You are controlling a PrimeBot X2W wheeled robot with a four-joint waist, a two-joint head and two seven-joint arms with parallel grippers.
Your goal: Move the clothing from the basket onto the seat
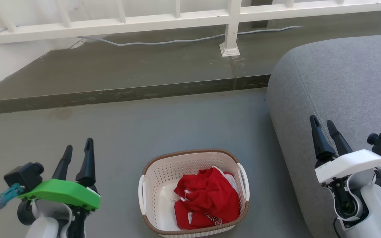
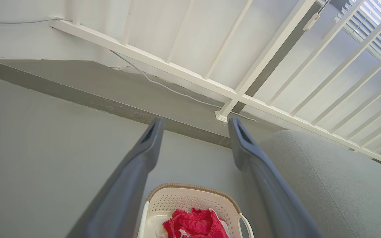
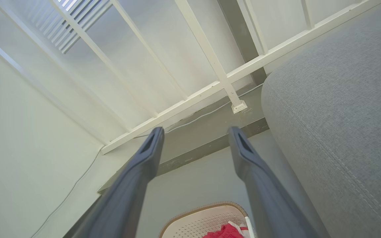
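A crumpled red jersey with white trim (image 1: 207, 198) lies bunched in the right half of a small cream perforated plastic basket (image 1: 190, 152), brown-rimmed and upright on the floor, near the left of a large grey woven-fabric seat cushion (image 1: 342, 76).

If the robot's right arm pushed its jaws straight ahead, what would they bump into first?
Probably the raised grey step, with the white railing behind it. The right gripper, jaws open, points alongside the seat, with nothing nearer between; depth is hard to judge.
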